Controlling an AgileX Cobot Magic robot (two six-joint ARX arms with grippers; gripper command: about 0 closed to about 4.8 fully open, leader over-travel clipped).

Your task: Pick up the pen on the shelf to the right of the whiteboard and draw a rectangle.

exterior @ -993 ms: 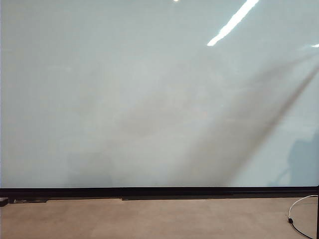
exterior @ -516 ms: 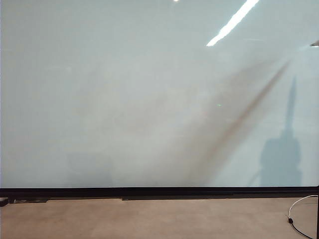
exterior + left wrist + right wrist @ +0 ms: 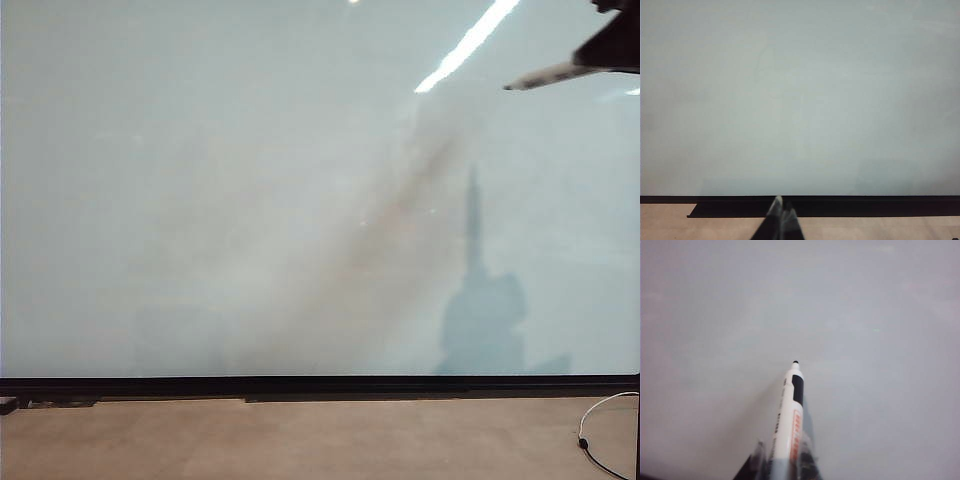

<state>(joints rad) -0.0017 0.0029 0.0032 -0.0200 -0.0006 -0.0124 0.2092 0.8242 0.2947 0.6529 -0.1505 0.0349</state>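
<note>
While gripping the pen (image 3: 788, 420), right hand (image 3: 782, 460) high before whiteboard (image 3: 250, 200); left hand (image 3: 781, 220) closed, low.

The pen (image 3: 790, 415) was a slim white marker with a black tip and orange print on its barrel. It was held in the right end effector (image 3: 782, 460), its tip pointed toward the whiteboard (image 3: 250, 200). The whiteboard was large, glossy, pale grey-white, with a thin black bottom edge and no drawn lines visible.

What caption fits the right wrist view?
Right gripper holds the pen, its tip pointing at the blank whiteboard.
</note>
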